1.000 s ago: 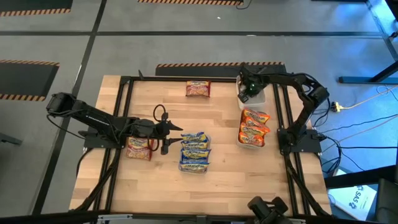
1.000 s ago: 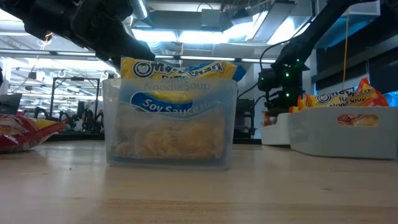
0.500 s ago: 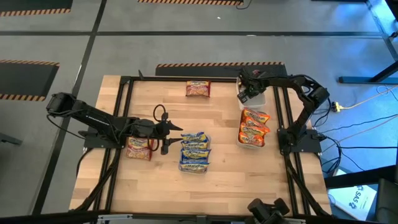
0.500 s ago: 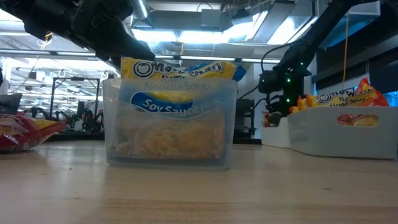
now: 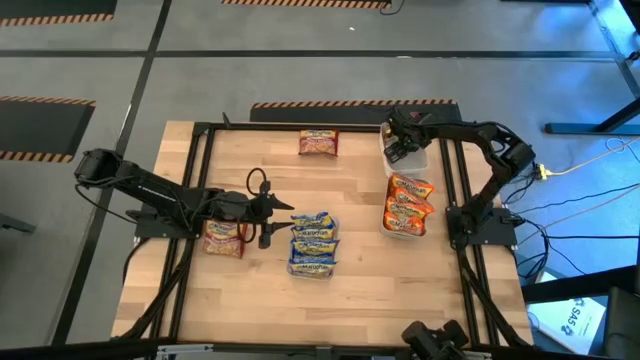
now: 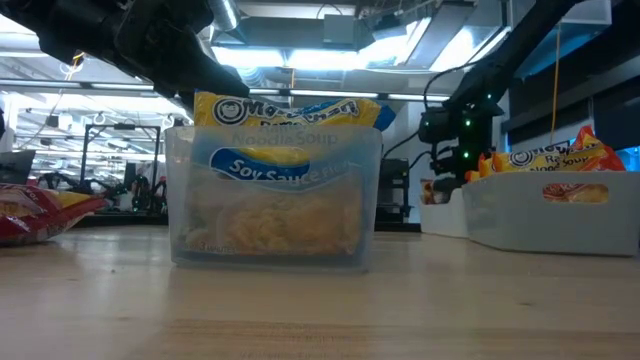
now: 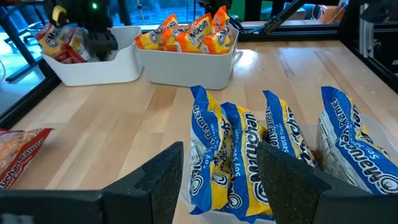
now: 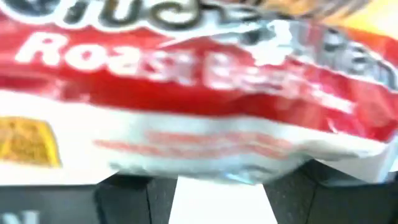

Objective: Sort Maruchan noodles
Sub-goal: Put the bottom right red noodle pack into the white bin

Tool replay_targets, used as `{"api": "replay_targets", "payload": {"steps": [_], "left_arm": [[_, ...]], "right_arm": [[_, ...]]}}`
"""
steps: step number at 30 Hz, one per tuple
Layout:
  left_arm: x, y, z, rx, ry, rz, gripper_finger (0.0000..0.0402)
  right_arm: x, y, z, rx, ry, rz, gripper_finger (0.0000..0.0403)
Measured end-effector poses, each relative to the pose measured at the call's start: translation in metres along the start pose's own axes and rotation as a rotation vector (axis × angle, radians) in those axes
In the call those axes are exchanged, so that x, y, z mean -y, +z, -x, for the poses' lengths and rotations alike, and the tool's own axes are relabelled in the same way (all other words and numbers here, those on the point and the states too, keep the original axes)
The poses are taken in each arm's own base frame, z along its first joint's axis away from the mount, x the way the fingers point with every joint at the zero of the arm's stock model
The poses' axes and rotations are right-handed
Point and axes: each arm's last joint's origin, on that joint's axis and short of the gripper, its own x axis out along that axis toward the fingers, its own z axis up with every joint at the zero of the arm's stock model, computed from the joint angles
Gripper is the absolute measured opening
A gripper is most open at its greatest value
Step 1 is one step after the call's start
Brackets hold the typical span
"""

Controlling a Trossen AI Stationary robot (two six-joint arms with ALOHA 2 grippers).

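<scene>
One red packet [image 8: 199, 93] lies just beyond the right tool [image 5: 403, 145], fingers parted, over the white bin [image 5: 420, 158].

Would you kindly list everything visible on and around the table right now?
Blue-and-yellow packets: about four, in clear container, table centre.
Orange packets: about three, in white bin, right side.
Dark red packets: three; far edge, under left arm, in farther white bin.
Table: one, light wood.
Left end effector: open, beside blue-and-yellow packets.
Right end effector: open, over farther white bin.
</scene>
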Motion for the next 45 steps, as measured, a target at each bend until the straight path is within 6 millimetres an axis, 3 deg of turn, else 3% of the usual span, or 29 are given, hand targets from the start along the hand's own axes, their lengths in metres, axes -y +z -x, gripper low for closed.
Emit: {"api": "replay_targets", "payload": {"steps": [9, 19, 24, 31, 40, 45], "left_arm": [[0.0, 0.0, 0.0, 0.0, 0.0, 0.0, 0.0198], [0.0, 0.0, 0.0, 0.0, 0.001, 0.0, 0.0198], [0.0, 0.0, 0.0, 0.001, 0.008, -0.001, 0.0198], [-0.002, 0.0, 0.0, 0.001, 0.017, 0.001, 0.0198], [-0.004, 0.0, -0.001, 0.0, 0.028, 0.005, 0.0198], [-0.004, 0.0, -0.001, 0.001, 0.028, 0.001, 0.0198]], "right_arm": [[0.006, -0.005, 0.025, 0.021, 0.055, -0.004, 0.0211], [0.003, -0.012, 0.026, -0.053, 0.186, -0.005, 0.0211], [-0.001, -0.014, 0.017, -0.119, 0.23, -0.039, 0.0211], [-0.01, -0.014, -0.011, -0.215, 0.231, -0.026, 0.0211], [-0.012, 0.005, -0.016, 0.0, 0.192, -0.054, 0.0211], [-0.022, 0.01, -0.013, 0.073, 0.15, -0.025, 0.0211]]}}
